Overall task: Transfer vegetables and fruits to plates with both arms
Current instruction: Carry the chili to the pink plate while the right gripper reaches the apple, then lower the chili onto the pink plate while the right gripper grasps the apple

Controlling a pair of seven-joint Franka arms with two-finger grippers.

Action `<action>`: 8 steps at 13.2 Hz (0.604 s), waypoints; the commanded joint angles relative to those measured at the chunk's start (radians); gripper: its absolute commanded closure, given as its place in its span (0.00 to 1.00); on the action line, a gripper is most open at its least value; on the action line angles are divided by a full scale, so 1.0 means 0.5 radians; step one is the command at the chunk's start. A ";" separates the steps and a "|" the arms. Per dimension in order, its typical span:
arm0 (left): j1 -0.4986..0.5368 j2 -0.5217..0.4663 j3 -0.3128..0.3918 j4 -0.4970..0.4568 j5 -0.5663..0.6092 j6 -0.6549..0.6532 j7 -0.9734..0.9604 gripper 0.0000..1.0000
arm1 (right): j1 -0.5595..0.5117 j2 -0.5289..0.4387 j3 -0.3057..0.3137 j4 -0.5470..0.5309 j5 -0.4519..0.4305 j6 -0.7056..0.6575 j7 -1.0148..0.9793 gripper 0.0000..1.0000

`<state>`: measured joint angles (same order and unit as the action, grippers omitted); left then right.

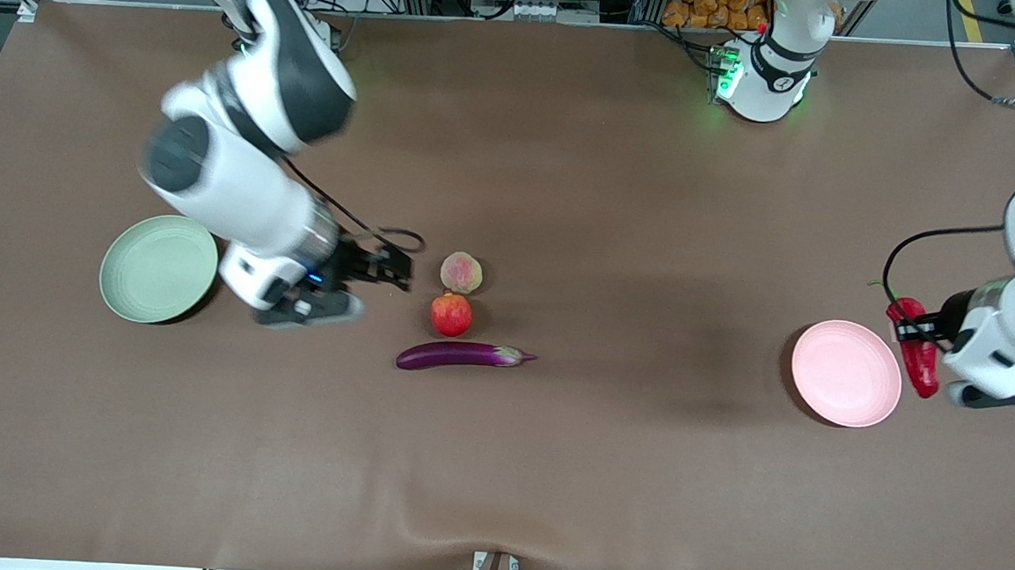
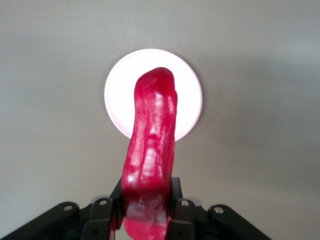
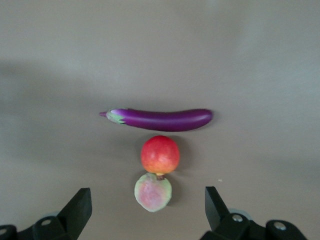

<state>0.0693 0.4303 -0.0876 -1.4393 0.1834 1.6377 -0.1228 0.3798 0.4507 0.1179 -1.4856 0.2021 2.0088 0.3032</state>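
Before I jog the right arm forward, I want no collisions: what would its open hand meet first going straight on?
Probably the yellow-green fruit, which sits centered ahead of the open right hand, with the pomegranate next; depth is unclear.

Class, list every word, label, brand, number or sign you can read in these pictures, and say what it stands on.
None can be read: the pink plate, green plate, chili pepper, eggplant, pomegranate and yellow-green fruit bear no text. A small mark on the left arm's base is too small to read.
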 commanded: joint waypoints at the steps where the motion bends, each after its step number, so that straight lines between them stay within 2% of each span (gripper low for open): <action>1: 0.045 0.157 -0.027 0.032 0.121 0.025 0.135 1.00 | 0.087 0.190 -0.027 0.057 -0.119 -0.048 0.115 0.00; 4: 0.107 0.360 -0.027 0.032 0.130 0.267 0.135 1.00 | 0.179 0.377 -0.027 0.060 -0.128 -0.023 0.231 0.00; 6: 0.138 0.467 -0.027 0.032 0.127 0.411 0.132 1.00 | 0.286 0.521 -0.033 0.057 -0.146 0.184 0.243 0.00; 8: 0.138 0.550 -0.027 0.029 0.127 0.516 0.092 1.00 | 0.287 0.598 -0.033 0.063 -0.156 0.256 0.240 0.00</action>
<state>0.1328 0.6741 -0.0879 -1.4416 0.2237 1.8690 -0.0697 0.5110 0.7100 0.1135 -1.4845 0.1465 2.1235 0.4043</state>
